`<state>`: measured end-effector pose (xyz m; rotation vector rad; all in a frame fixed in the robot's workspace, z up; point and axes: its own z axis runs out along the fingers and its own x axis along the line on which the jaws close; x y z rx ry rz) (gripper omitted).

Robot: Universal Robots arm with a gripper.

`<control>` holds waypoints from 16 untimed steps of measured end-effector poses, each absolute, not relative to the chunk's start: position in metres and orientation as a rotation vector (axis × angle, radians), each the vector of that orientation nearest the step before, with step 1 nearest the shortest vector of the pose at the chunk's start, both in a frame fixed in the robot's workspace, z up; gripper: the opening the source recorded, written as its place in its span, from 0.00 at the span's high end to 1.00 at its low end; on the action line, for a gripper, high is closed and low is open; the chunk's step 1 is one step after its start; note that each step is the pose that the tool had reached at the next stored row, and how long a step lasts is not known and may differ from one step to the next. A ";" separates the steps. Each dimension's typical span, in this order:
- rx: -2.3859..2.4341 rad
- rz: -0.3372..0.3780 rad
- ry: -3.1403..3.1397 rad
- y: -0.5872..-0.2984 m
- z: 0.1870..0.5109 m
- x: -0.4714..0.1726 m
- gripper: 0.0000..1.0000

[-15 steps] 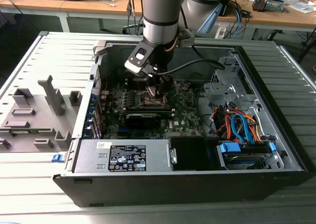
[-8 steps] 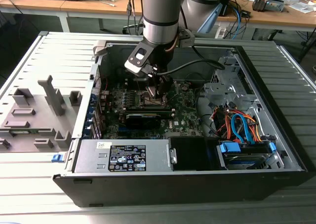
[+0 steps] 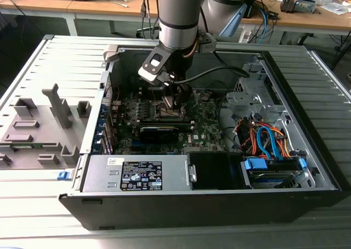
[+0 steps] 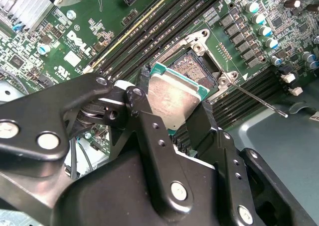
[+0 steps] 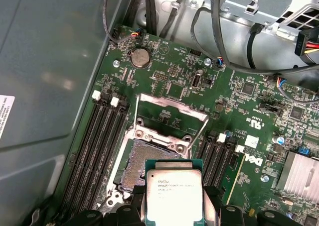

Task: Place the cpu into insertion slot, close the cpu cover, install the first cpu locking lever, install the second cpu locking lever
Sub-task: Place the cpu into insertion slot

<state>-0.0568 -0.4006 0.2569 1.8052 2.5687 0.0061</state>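
The cpu (image 5: 173,196) is cut off by the picture's edge in the first wrist view, and it's covering part of the insertion slot (image 5: 133,159). Exterior view: the gripper (image 3: 174,102) is above the slot, cpu too small to make out.

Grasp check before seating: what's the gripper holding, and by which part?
The gripper holds the cpu, pinched by two opposite side edges, close to the open insertion slot.

The silver-topped, green-edged cpu (image 5: 174,196) hangs just above one edge of the insertion slot (image 5: 142,161), whose dark centre lies bare. The cpu cover (image 5: 172,105), a thin silvery frame, stands swung open.
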 end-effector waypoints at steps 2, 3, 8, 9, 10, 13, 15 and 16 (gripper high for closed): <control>1.807 0.006 2.568 -0.401 0.257 -0.057 0.46; 1.807 0.006 2.567 -0.401 0.257 -0.057 0.46; 1.824 0.005 2.554 -0.401 0.256 -0.057 0.46; 1.825 0.005 2.554 -0.401 0.256 -0.057 0.46; 1.825 0.005 2.554 -0.401 0.256 -0.057 0.46; 1.828 0.005 2.552 -0.401 0.255 -0.057 0.46; 1.829 0.004 2.551 -0.401 0.255 -0.057 0.46; 1.829 0.004 2.550 -0.401 0.255 -0.057 0.46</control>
